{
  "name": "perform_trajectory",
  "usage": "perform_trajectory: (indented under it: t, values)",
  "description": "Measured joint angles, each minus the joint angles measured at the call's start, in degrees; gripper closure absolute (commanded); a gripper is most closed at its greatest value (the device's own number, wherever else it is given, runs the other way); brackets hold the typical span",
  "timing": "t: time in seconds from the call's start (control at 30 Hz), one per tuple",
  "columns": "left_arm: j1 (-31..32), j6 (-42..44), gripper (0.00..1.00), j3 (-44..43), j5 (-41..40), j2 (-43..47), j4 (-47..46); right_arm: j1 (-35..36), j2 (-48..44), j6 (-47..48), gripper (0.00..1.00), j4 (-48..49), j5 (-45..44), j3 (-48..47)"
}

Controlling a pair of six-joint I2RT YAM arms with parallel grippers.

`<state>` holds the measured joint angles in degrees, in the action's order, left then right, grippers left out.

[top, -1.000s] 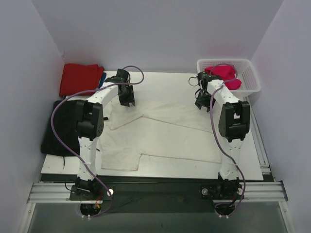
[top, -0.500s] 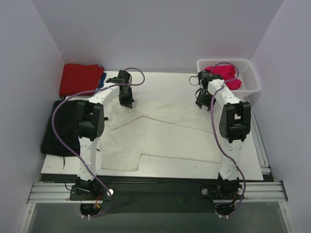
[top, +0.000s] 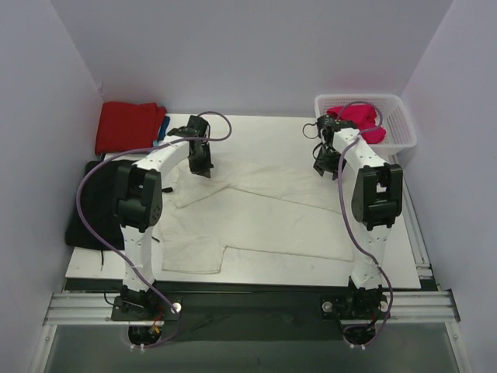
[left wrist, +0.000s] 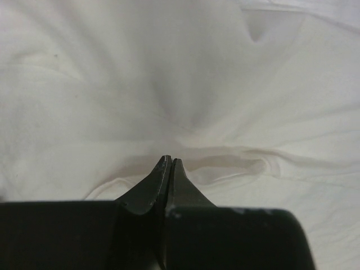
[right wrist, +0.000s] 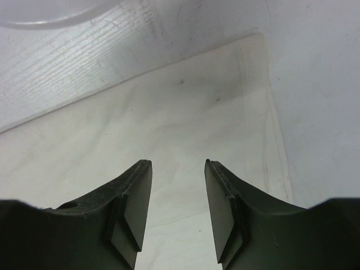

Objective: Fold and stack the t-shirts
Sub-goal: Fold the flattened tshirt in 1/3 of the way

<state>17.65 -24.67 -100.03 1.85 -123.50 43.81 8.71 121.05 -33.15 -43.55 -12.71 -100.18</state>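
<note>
A large cream-white t-shirt (top: 264, 214) lies spread on the white table (top: 264, 132). My left gripper (top: 203, 166) is down at the shirt's far left edge. In the left wrist view its jaws (left wrist: 170, 161) are shut, and the cloth (left wrist: 185, 73) puckers in folds that run to the tips. My right gripper (top: 321, 167) hangs over the shirt's far right corner. In the right wrist view it (right wrist: 178, 164) is open and empty, with the flat cloth (right wrist: 169, 112) and its hemmed corner below. A folded red shirt (top: 128, 126) lies at the back left with a blue one (top: 161, 129) beside it.
A white basket (top: 404, 128) at the back right holds a magenta-pink shirt (top: 362, 120). A black cloth (top: 92, 210) lies at the table's left edge. Grey walls close in the back and both sides.
My left arm has shifted, its elbow swinging left and the gripper settling slightly nearer on the shirt edge. The right arm has barely moved. The shirt lies as before.
</note>
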Motion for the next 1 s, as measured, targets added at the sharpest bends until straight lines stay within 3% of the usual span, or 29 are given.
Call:
perform_trajectory:
  t: [0.77,0.9,1.0]
  values:
    - [5.51,-2.29,1.00,18.75,-0.04,16.50,-1.16,0.00,-7.50,-0.22,0.58,0.00,-0.94,8.04]
    - [7.45,-2.99,0.65,22.67,0.17,17.42,-1.46,0.00,-7.63,-0.26,0.58,0.02,-1.22,8.90]
    - [9.05,-3.30,0.60,25.33,0.44,17.90,-1.51,0.00,-7.63,-0.33,0.58,0.04,-1.29,9.25]
